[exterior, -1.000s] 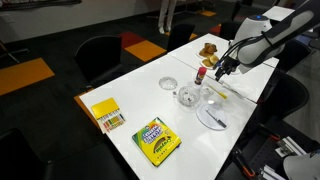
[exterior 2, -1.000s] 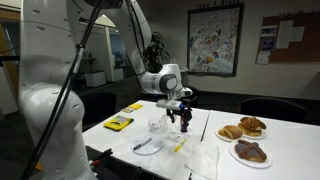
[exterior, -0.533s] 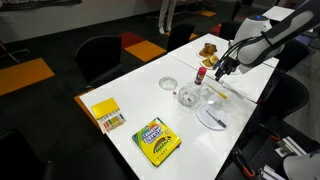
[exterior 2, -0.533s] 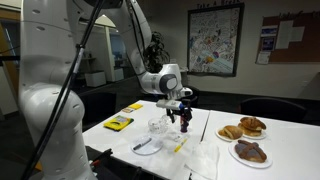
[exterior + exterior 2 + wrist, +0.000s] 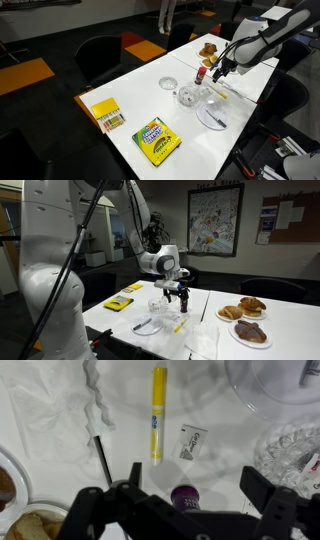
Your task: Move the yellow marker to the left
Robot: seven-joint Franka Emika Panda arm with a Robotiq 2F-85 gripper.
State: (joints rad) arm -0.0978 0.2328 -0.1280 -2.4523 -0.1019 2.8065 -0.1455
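The yellow marker [image 5: 158, 412] lies straight on the white table, clear in the wrist view; it shows faintly in both exterior views [image 5: 221, 97] [image 5: 180, 324]. My gripper [image 5: 190, 488] hangs above the table, jaws wide apart and empty, just short of the marker's near end. A small purple-capped object [image 5: 184, 496] stands between the jaws, below them. In an exterior view the gripper [image 5: 217, 72] hovers near a red-topped bottle [image 5: 200, 74].
A small paper packet [image 5: 193, 441] lies beside the marker. A white plate [image 5: 212, 117], glass bowls [image 5: 188, 96], a crayon box [image 5: 156, 139], a yellow pack of coloured sticks [image 5: 106, 113] and plates of pastries [image 5: 245, 308] share the table. Crumpled white paper [image 5: 97, 400] lies nearby.
The gripper has shifted very slightly; otherwise nothing has visibly changed.
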